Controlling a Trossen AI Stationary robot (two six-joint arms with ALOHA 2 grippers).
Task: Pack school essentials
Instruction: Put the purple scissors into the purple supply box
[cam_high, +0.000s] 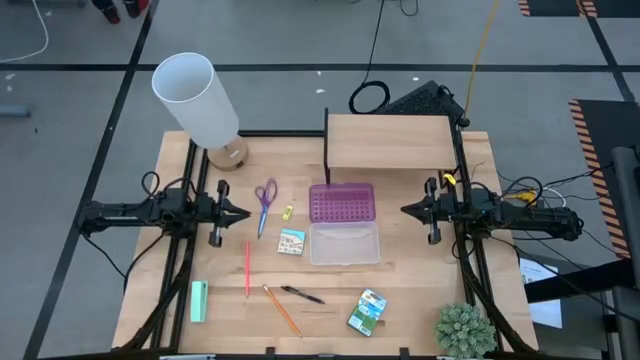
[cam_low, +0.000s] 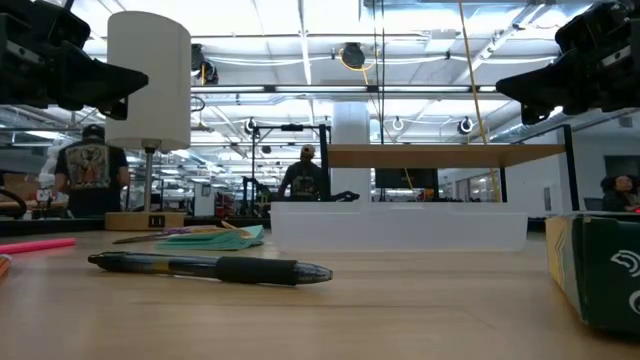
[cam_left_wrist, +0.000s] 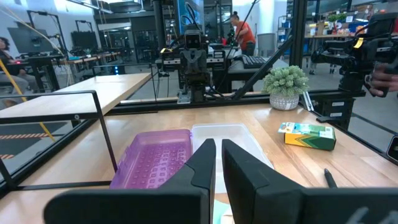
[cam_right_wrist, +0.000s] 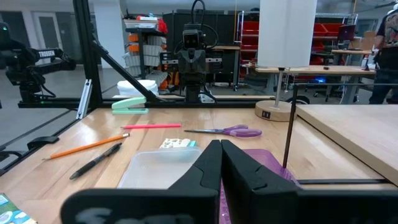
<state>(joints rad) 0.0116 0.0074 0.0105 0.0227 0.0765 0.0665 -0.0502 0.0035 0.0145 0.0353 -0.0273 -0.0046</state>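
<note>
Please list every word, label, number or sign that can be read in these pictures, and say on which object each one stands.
No text can be read with certainty.
Green-yellow crayon box: printing on its faces, too small or blurred to read.
Small colourful square pack: pattern only, no legible words.
Lamp base: a small dark label, unreadable.
Black pen: no legible marking.
Left pincer and right pincer: no lettering.
</note>
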